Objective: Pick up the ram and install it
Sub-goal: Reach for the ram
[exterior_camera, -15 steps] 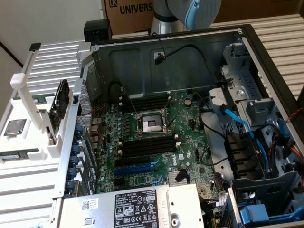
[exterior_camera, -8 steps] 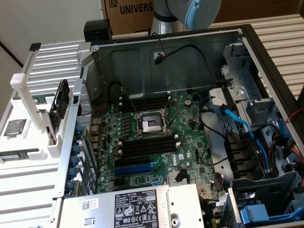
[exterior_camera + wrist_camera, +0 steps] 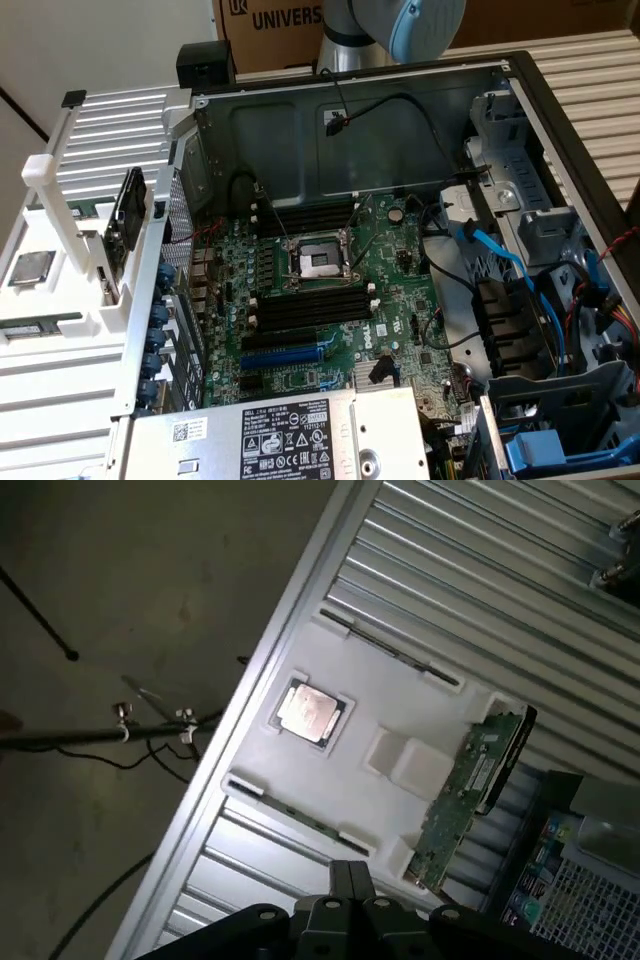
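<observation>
Claw (image 3: 350, 873) closed, empty; ram (image 3: 298, 815) lies near its tips, untouched.

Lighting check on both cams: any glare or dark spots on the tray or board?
Exterior view: light is even; the board sits in the shade of the case walls but reads fine; the white tray is bright, not washed out. Wrist view: the floor is dark, the CPU catches warm glare, the claw is a dark silhouette.
</observation>
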`<state>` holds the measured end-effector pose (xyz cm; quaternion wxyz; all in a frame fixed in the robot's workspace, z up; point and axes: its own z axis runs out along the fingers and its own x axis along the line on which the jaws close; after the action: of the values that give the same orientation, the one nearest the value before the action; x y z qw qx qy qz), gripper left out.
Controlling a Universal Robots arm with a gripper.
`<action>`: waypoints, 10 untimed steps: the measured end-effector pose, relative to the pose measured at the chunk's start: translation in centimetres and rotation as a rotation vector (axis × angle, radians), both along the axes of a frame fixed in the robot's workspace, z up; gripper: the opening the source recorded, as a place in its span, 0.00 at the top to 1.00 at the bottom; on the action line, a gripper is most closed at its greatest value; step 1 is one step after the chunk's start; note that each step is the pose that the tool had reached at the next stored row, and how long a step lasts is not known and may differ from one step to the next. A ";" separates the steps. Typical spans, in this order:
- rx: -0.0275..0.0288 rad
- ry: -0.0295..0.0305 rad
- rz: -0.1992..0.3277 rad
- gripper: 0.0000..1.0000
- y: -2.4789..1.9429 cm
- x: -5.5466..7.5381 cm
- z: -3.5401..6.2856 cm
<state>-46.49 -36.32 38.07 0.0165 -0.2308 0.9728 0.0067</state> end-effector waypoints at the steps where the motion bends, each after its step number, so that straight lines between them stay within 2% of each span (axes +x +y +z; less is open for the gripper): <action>1: 0.0006 0.0000 0.036 0.90 0.00 0.0 -0.02; 10: 0.0029 0.0000 0.201 0.90 0.00 0.0 -0.09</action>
<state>-46.49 -36.32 37.99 0.0160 -0.3272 0.9448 0.0097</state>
